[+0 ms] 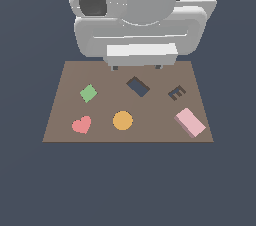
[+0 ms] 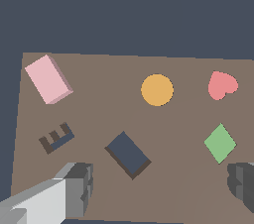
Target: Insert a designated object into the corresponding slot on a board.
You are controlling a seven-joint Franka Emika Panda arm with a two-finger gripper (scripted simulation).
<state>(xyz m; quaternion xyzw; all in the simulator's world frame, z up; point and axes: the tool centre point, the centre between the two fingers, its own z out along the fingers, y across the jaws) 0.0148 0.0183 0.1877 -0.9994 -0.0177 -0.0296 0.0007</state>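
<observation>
The light pink rectangular block (image 1: 190, 122) lies flat on the brown board (image 1: 65, 95) near its front corner at the exterior view's right; the wrist view shows the block (image 2: 48, 79) too. The dark navy tilted rectangular slot (image 1: 138, 86) is in the board's middle rear and is empty; it also shows in the wrist view (image 2: 127, 153). My gripper (image 1: 136, 66) hangs above the board's rear edge, behind the slot. In the wrist view its two fingers (image 2: 79, 188) stand wide apart with nothing between them. It is well away from the block.
On the board are a green diamond (image 1: 88, 93), a red heart (image 1: 81, 125), an orange disc (image 1: 122, 120) and a small dark E-shaped cut-out (image 1: 176, 92). The arm's white body (image 1: 140, 20) looms over the board's rear. Dark floor surrounds the board.
</observation>
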